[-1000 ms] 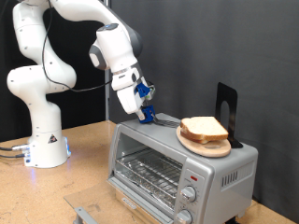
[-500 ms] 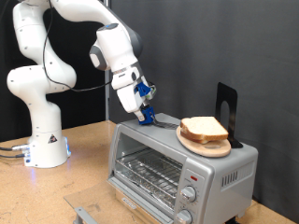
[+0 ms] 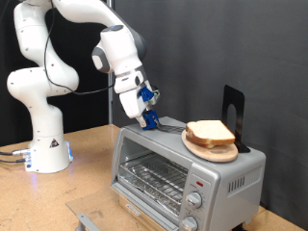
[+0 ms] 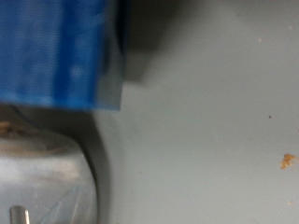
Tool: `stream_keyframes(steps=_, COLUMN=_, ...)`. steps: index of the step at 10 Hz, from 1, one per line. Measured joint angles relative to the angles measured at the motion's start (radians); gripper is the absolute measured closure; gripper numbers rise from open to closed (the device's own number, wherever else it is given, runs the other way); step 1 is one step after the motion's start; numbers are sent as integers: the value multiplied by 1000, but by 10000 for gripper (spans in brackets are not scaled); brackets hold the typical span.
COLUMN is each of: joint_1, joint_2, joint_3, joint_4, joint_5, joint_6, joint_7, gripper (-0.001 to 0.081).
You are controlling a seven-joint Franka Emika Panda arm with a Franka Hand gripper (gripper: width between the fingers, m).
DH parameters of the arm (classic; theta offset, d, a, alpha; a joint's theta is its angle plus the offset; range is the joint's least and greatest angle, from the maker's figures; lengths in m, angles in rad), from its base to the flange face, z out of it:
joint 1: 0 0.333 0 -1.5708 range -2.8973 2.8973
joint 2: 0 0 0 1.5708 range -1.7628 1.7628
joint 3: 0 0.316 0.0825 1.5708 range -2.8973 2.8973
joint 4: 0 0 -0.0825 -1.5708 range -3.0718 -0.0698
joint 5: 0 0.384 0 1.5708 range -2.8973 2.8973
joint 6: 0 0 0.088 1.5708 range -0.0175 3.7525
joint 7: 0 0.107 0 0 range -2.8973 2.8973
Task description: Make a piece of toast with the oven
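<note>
We see the gripper (image 3: 151, 121) just above the top of the oven (image 3: 183, 159), and it has stayed at the same height since a moment ago. We cannot tell if its fingers are wide or narrow, and nothing shows between them. The bread (image 3: 211, 133) lies on the wooden board (image 3: 207, 149) upon the oven, untouched. The oven door is open.

Behind me hangs a black curtain (image 3: 221, 48), dark right across the exterior view's top and right. Under me runs a wooden table (image 3: 82, 178), light brown and evenly lit (no hard shadows that I can see). At the exterior view's left edge the black curtain (image 3: 5, 87) shows. The oven door's grey handle shows at the table's near edge.
</note>
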Motion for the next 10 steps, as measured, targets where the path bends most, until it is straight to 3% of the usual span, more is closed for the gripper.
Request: stream_keyframes(steps=10, joint_1=-5, joint_2=4, joint_3=-3, joint_4=6, joint_5=11, joint_6=41, joint_7=3, gripper=-2)
